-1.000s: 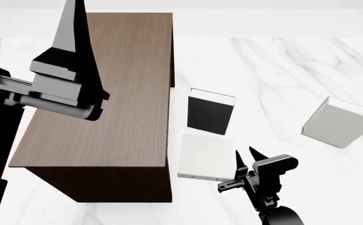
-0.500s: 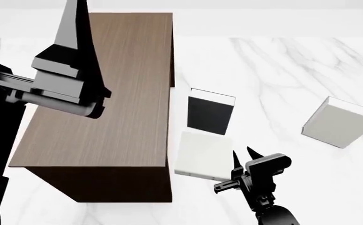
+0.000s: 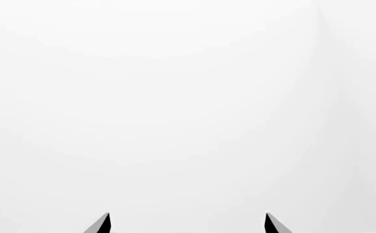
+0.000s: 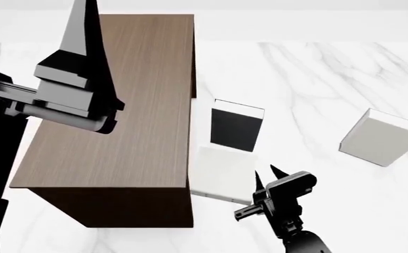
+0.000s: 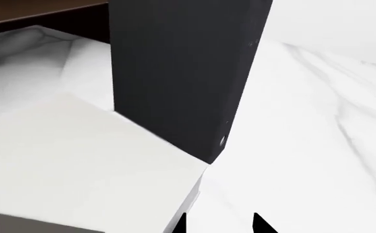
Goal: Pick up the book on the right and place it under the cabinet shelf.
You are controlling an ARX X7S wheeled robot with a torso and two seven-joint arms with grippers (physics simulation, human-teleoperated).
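Note:
The white book (image 4: 221,174) lies flat on the marble table, its left edge at the lower right side of the dark-brown cabinet shelf (image 4: 112,121). My right gripper (image 4: 266,174) is at the book's right edge, jaws slightly apart and empty. In the right wrist view the book (image 5: 77,160) lies just beside one fingertip of the gripper (image 5: 219,222), and the cabinet (image 5: 39,12) shows behind. My left gripper (image 4: 84,16) is raised over the cabinet, open and empty; the left wrist view shows the gripper (image 3: 188,223) against blank white.
A black-covered book (image 4: 237,125) stands upright just behind the white book, and fills the middle of the right wrist view (image 5: 181,73). A greyer pale book (image 4: 382,137) stands at the far right. The table (image 4: 309,79) is white marble.
My right gripper has moved left, and the white book has slid left with it up to the cabinet's side. The left arm has barely moved.

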